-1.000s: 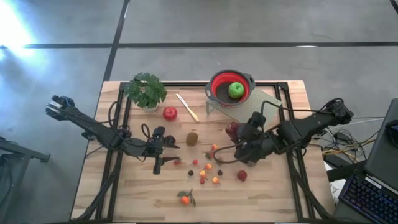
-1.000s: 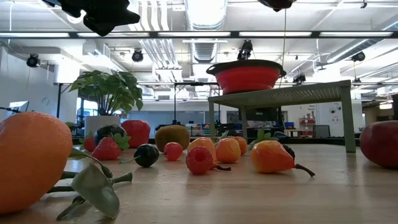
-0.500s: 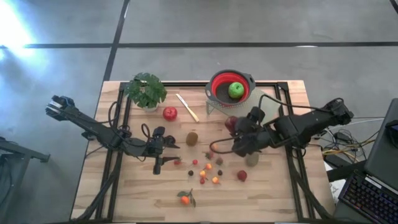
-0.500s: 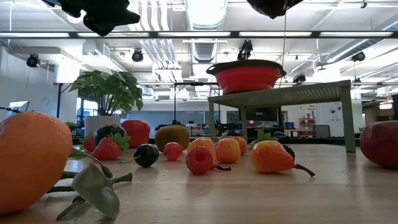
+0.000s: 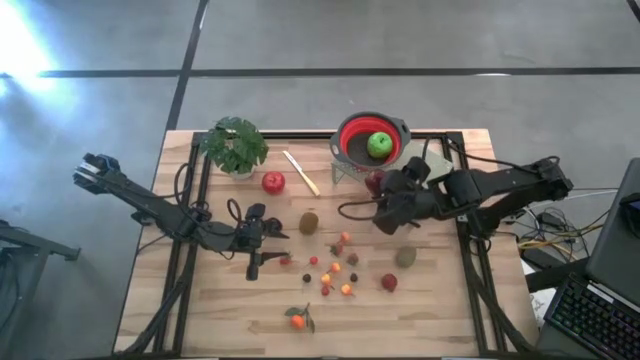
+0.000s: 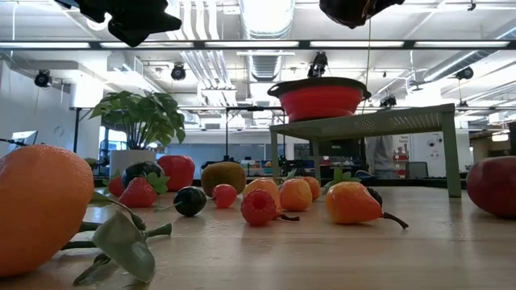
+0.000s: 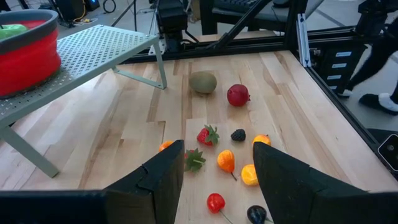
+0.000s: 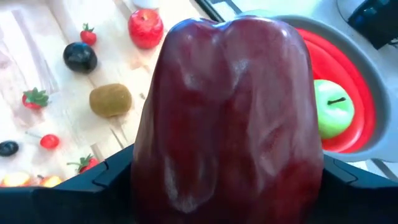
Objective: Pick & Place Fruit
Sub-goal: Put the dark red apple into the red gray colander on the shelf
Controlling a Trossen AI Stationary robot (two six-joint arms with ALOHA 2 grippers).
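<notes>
The wooden surface [image 5: 430, 300] is spread with loose fruit, and a grey perforated stand [image 5: 425, 160] at its far edge raises the red bowl [image 5: 347, 140] off the wood, presumably so fruit can be dropped in from above. One green apple [image 5: 379, 145] is held in the bowl; nothing else is seen inside. The right claw [image 5: 385, 200] is lifted above the surface just beside the bowl's near rim, closed on a dark red apple [image 8: 227, 112], which fills the right wrist view with the bowl and green apple right behind it, so a carry toward the bowl is judged to be under way, release not yet made. The left claw [image 5: 252, 262] is parked well above the left-centre of the surface, fingers spread apart and holding nothing, kept out of the right arm's path. A potted plant [image 5: 237, 146] and a pale knife [image 5: 300, 172] are at the far left and are not part of the job. Left on the wood: a red apple [image 5: 273, 182], a kiwi [image 5: 309, 222], a second kiwi [image 5: 405, 257], a strawberry [image 5: 389, 283], a leafy tangerine [image 5: 298, 319] nearest the front edge, and a cluster of small berries [image 5: 335, 268] mid-surface.
</notes>
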